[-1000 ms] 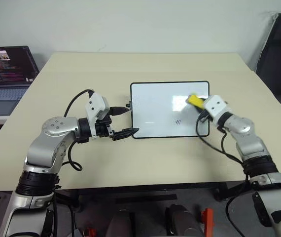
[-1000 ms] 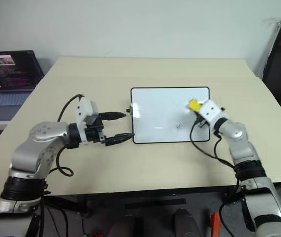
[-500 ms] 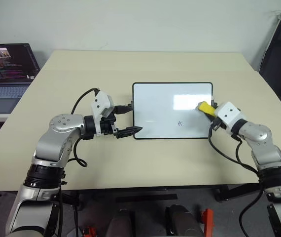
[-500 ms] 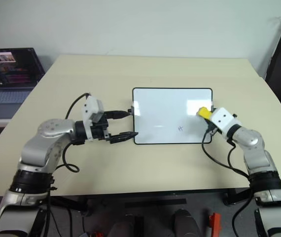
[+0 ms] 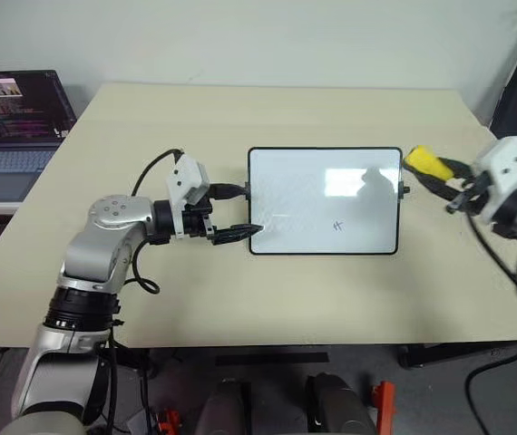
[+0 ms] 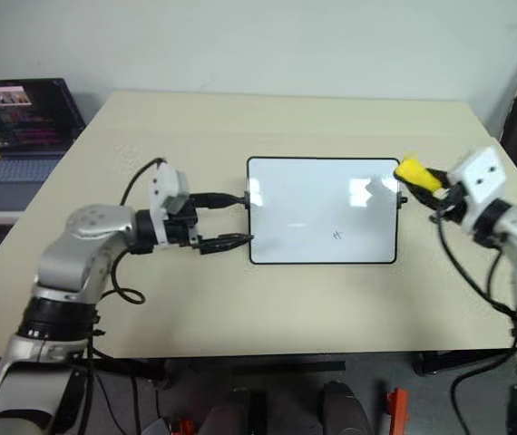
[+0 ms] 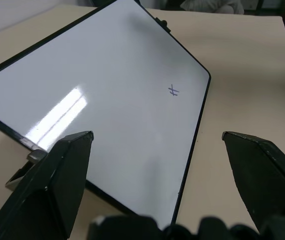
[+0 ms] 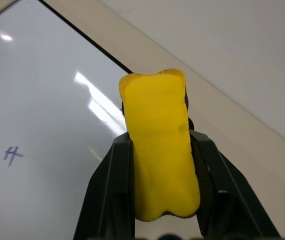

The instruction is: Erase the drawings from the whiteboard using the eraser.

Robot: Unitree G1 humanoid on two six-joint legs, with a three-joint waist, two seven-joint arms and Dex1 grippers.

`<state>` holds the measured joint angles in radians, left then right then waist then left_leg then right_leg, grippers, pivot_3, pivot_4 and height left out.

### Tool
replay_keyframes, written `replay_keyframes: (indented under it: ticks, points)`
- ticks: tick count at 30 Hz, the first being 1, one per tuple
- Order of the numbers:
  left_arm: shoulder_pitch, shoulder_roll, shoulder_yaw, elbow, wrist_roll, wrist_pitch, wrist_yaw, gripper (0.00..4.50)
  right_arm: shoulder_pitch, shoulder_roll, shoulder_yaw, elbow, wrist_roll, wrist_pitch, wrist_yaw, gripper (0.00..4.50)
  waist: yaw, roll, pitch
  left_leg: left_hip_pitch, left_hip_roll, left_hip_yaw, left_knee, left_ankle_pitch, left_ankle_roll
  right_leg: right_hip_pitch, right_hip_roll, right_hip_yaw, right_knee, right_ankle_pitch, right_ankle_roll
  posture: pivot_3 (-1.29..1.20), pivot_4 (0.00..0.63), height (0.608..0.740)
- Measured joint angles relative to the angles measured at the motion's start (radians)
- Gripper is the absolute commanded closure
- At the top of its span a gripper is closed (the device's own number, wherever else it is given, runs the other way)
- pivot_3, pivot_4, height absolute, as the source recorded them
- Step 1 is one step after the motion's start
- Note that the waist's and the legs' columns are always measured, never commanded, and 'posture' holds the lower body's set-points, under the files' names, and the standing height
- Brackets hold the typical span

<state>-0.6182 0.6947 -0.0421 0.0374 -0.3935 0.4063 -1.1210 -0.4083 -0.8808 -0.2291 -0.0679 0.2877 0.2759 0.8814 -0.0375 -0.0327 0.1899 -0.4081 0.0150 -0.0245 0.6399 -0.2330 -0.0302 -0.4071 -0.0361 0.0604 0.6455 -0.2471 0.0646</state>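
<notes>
We see the whiteboard lying flat near the middle of the desk, its long sides parallel to the desk's near edge. One small blue scribble remains on it (toward the near-right part of the board). Our right hand is clamped on the yellow eraser, raised just past the board's right edge, toward the desk's right edge. Our left hand has its fingers spread apart, straddling the board's left edge at the near-left corner. A laptop sits beyond the desk's left edge.
</notes>
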Motion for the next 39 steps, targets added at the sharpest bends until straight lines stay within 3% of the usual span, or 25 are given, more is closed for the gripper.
replay_keyframes:
  ticks: [4,11,29,33,35,39]
  points:
    - [0.001,0.063,0.026,-0.001,-0.001,0.005,-0.031,0.00,0.113,-0.116,0.000,0.013,-0.024,-0.028,0.113,3.42,0.004,0.000,0.000,0.000,-0.001,0.002,0.001,-0.003,0.000,0.000,-0.001,0.001,0.000,-0.003,0.001,0.00,0.150,0.740]
    - [0.018,0.079,0.034,-0.001,-0.002,0.014,-0.051,0.00,0.089,-0.176,-0.017,0.103,-0.029,-0.081,0.166,3.42,0.004,0.001,0.001,0.000,-0.001,0.002,0.004,-0.003,0.000,0.000,-0.001,0.001,0.002,-0.003,0.001,0.00,0.150,0.740]
    - [0.056,0.091,0.054,-0.060,-0.022,0.045,-0.028,0.00,0.036,-0.162,-0.001,0.161,-0.028,-0.094,0.188,3.42,0.005,0.001,0.001,0.000,-0.001,0.002,0.005,-0.003,0.000,0.000,-0.001,0.001,0.002,-0.003,0.001,0.00,0.150,0.740]
    - [0.058,0.091,0.054,-0.066,-0.022,0.044,-0.027,0.00,-0.006,-0.072,0.013,0.129,0.002,-0.078,0.158,3.42,-0.001,0.001,0.001,0.000,0.000,0.002,0.005,-0.003,0.000,0.000,-0.001,0.001,0.004,-0.003,0.001,0.00,0.150,0.740]
    - [0.062,0.087,0.045,-0.067,-0.012,0.040,-0.025,0.00,-0.040,0.059,0.036,0.071,0.015,-0.073,0.096,3.42,-0.008,0.001,0.001,0.002,0.001,0.001,0.005,-0.003,0.000,0.001,0.001,0.002,0.004,-0.003,0.000,0.00,0.150,0.740]
    - [0.085,0.005,-0.012,-0.088,-0.004,0.043,-0.001,0.00,-0.046,0.296,0.200,0.050,-0.068,-0.136,-0.057,3.42,-0.007,0.002,0.001,0.001,-0.001,0.001,0.006,-0.003,-0.001,0.000,-0.001,0.002,0.007,-0.003,0.000,0.00,0.150,0.740]
